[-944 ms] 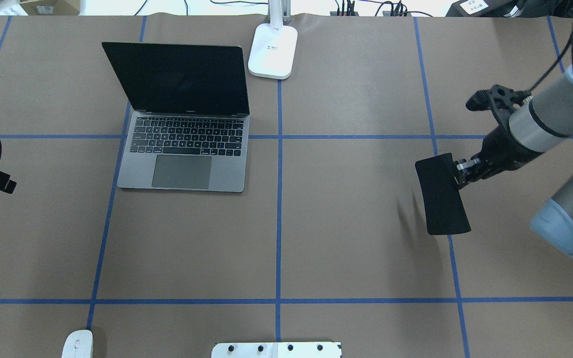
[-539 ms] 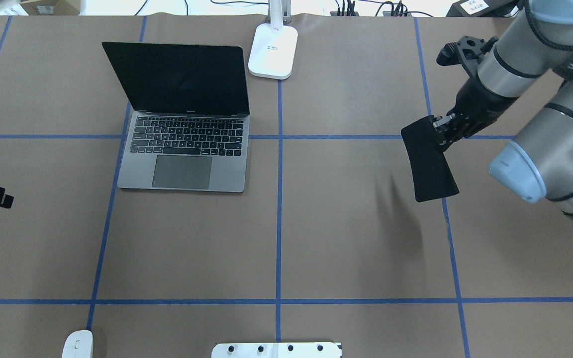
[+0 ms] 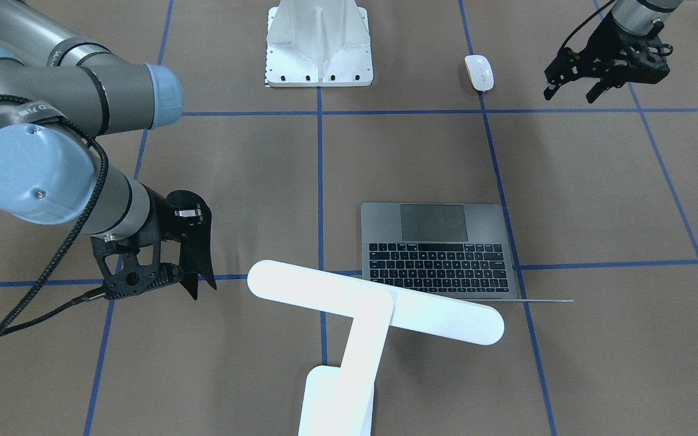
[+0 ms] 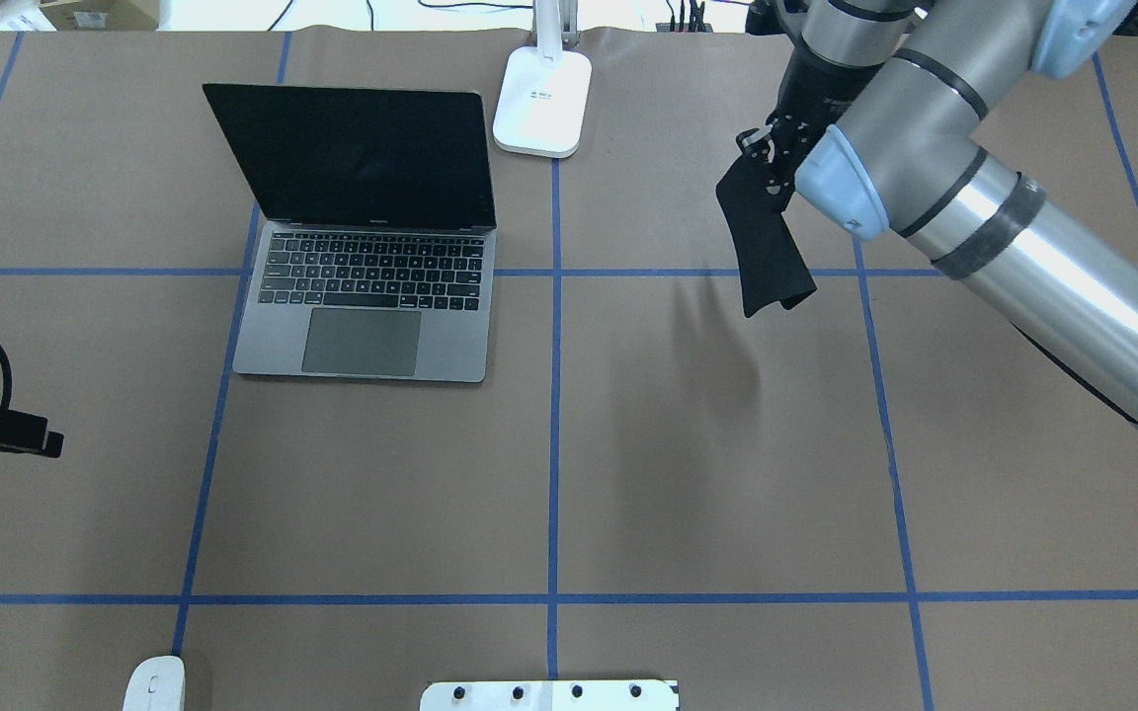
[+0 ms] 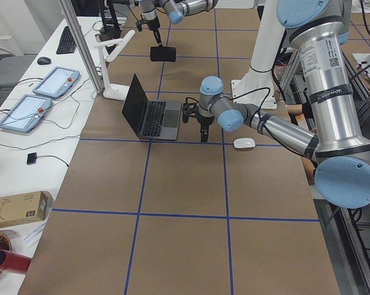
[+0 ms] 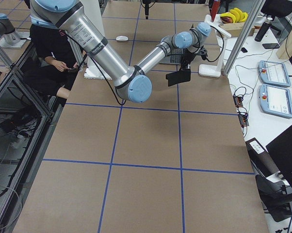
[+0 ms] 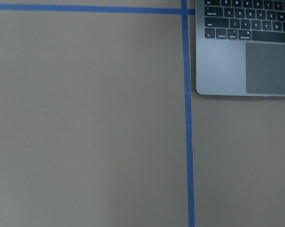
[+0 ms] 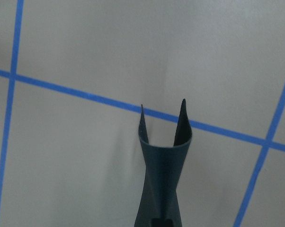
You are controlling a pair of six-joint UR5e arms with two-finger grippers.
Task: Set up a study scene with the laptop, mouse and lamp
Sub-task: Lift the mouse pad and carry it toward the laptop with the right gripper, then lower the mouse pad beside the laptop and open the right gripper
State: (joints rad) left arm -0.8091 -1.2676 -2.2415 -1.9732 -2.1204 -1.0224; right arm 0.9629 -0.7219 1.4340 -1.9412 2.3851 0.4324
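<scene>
Arm (image 4: 1023,237) outstretched | right claw (image 4: 774,158) gripping black mat (image 4: 765,247) aloft

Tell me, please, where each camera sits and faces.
Front: across the table, facing the robot; both arms.
Overhead: behind it, looking down; right gripper holding mat.
Exterior left: table's left end; left arm near.
Exterior right: opposite end; right arm near.
Left wrist: down at the laptop; no gripper.
Right wrist: down along the mat.
Overhead and front share the laptop.

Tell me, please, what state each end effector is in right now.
Left end effector: open, holding nothing.
Right end effector: closed on the black mat.
</scene>
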